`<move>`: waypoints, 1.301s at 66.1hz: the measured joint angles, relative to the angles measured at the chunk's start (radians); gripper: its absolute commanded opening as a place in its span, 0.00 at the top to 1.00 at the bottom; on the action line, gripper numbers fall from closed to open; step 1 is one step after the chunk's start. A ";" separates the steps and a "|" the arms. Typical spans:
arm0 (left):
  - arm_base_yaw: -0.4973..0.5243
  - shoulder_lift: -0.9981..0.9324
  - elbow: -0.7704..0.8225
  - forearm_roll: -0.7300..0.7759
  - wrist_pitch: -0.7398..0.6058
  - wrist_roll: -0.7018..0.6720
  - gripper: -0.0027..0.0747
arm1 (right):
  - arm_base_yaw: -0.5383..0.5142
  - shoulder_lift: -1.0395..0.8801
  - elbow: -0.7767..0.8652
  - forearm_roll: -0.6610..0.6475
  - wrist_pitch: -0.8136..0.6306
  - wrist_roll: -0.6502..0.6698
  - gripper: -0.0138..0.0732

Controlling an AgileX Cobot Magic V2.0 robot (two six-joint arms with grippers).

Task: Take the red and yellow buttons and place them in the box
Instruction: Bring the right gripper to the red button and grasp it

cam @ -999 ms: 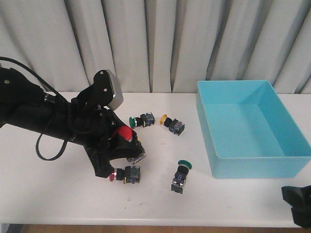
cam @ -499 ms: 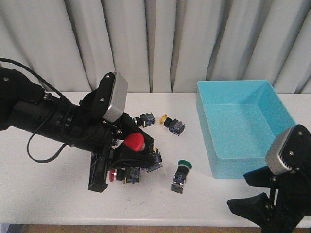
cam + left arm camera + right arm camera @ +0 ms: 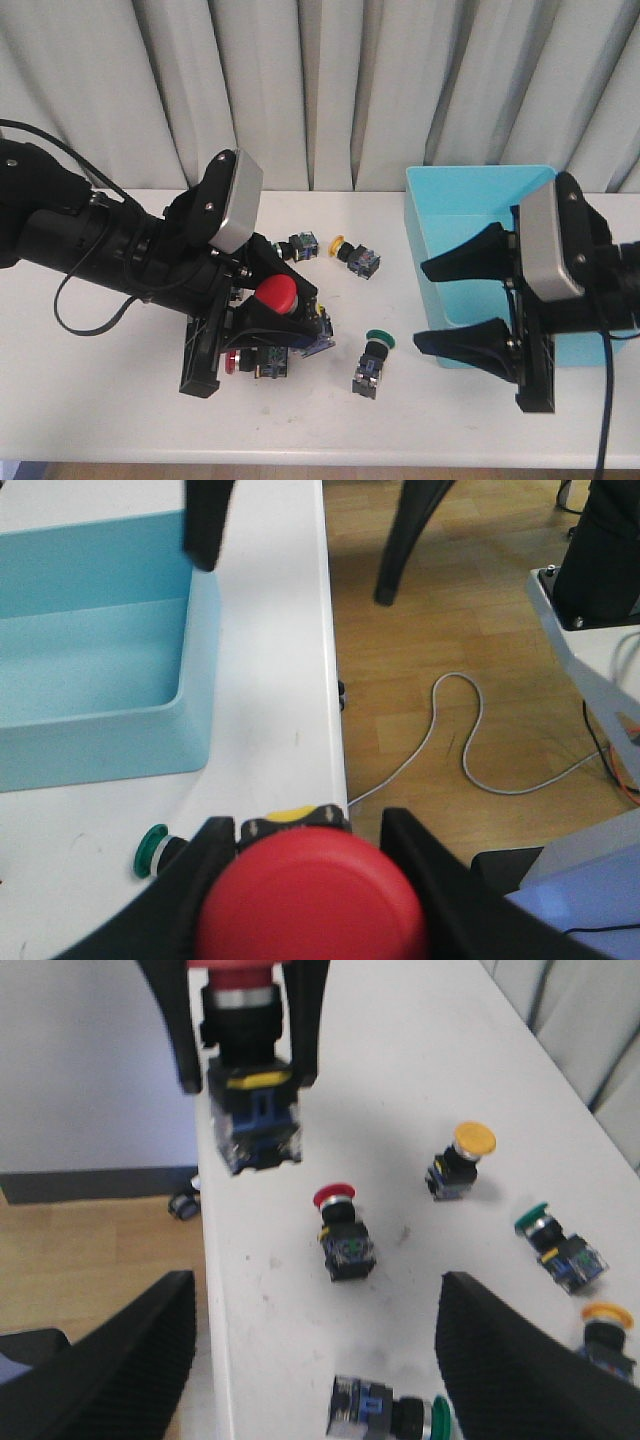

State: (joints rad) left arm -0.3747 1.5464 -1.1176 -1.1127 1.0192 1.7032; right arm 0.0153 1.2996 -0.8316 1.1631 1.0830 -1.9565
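Note:
My left gripper (image 3: 276,305) is shut on a big red button (image 3: 277,292) and holds it above the table; its red cap fills the left wrist view (image 3: 315,905), between the fingers of the left gripper (image 3: 312,880). My right gripper (image 3: 420,308) is open and empty, in front of the turquoise box (image 3: 470,215), pointing left. A small red button (image 3: 233,362) lies below the left gripper, also in the right wrist view (image 3: 340,1230). A yellow button (image 3: 342,245) lies mid-table. The right wrist view shows two yellow buttons (image 3: 462,1155) (image 3: 608,1325) beyond the open right gripper (image 3: 315,1295).
A green button (image 3: 372,358) lies near the table's front, between the two grippers, and also shows in the right wrist view (image 3: 395,1418). Another green button (image 3: 555,1245) lies further back. The box (image 3: 100,730) is empty. The table edge (image 3: 205,1260) runs close by.
My right arm has come up from the lower right and now stands open in front of the box. My left gripper lifted the big red button a few seconds ago and has since stayed still.

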 measured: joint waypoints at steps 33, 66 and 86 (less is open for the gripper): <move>0.000 0.000 0.000 0.000 0.010 0.000 0.72 | 0.311 0.235 -0.156 -0.101 -0.110 0.035 0.28; 0.000 0.000 0.000 0.000 0.011 0.000 0.72 | 0.355 0.287 -0.161 0.028 -0.125 -0.010 0.28; 0.000 0.000 0.000 0.000 0.011 0.000 0.72 | 0.376 0.287 -0.161 0.027 -0.158 -0.016 0.41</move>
State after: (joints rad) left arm -0.3747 1.5464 -1.1176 -1.1127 1.0306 1.7032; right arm 0.3909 1.5871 -0.9922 1.1898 0.9248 -1.9725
